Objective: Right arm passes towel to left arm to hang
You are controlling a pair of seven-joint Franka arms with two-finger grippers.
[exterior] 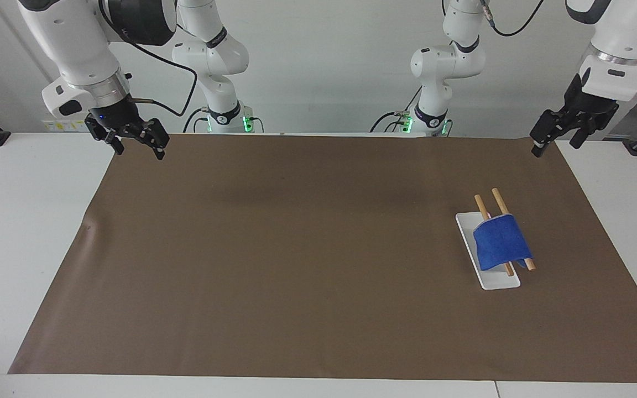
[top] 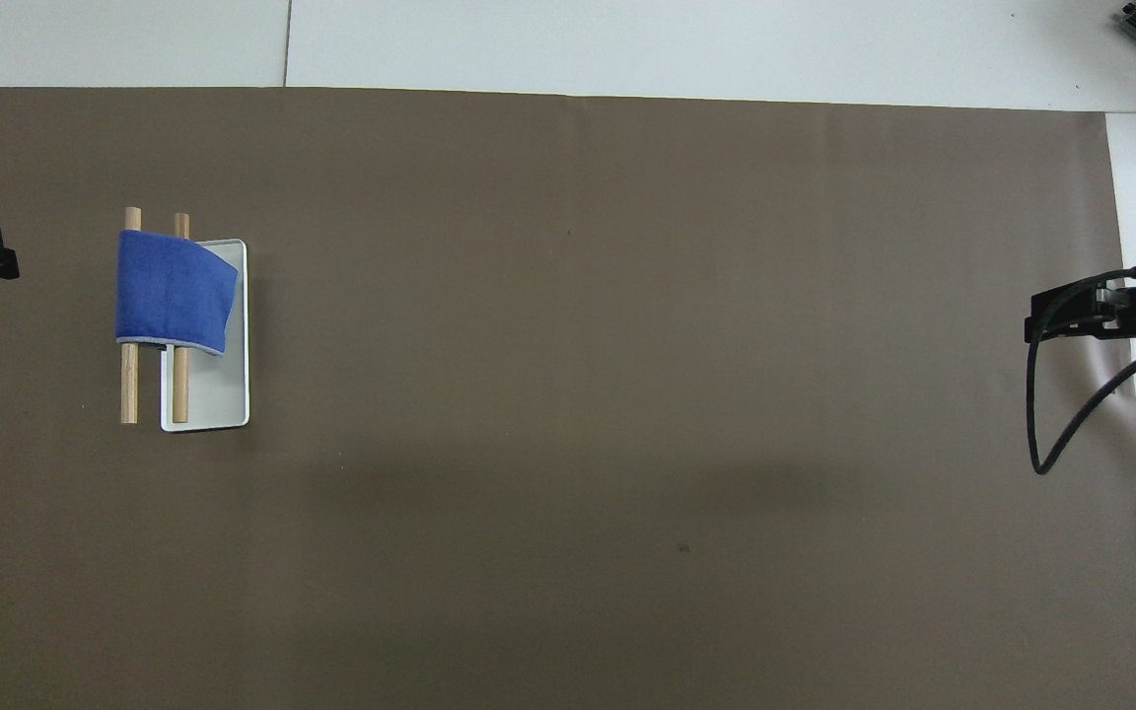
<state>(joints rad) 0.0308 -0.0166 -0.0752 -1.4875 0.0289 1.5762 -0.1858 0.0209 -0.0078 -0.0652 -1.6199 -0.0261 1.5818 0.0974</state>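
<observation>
- The blue towel (exterior: pixel 500 242) lies draped over the two wooden rods (exterior: pixel 502 205) of the white rack (exterior: pixel 495 281), at the right of the facing view and the left of the overhead view, toward the left arm's end of the table.
- The towel hides the middle of both rods; only their ends show.
- The left gripper (exterior: pixel 556 138) hangs in the air at the upper right of the facing view, over the corner of the brown mat (exterior: pixel 296 249); its fingers are spread and grasp nothing. In the overhead view only a black tip shows, cut off by the frame's left edge.
- The right gripper (exterior: pixel 137 145) hangs at the upper left, fingers spread, empty, over the mat's corner.
</observation>
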